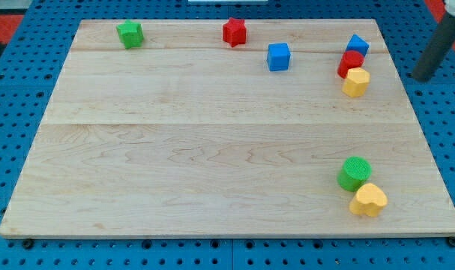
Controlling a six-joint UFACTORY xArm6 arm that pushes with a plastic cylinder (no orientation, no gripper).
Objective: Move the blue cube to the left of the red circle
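The blue cube (pixel 279 56) sits near the top of the wooden board (pixel 212 150), right of centre. The red circle (pixel 350 63) stands to its right, near the board's right edge, with a gap of bare wood between them. A second blue block (pixel 357 45) touches the red circle from above and a yellow block (pixel 355 82) touches it from below. My tip (pixel 421 76) is off the board, over the blue pegboard at the view's right, right of the red circle and far from the blue cube.
A red star (pixel 234 31) sits at the top centre and a green block (pixel 130 34) at the top left. A green cylinder (pixel 354 173) and a yellow heart (pixel 369 199) touch each other at the bottom right.
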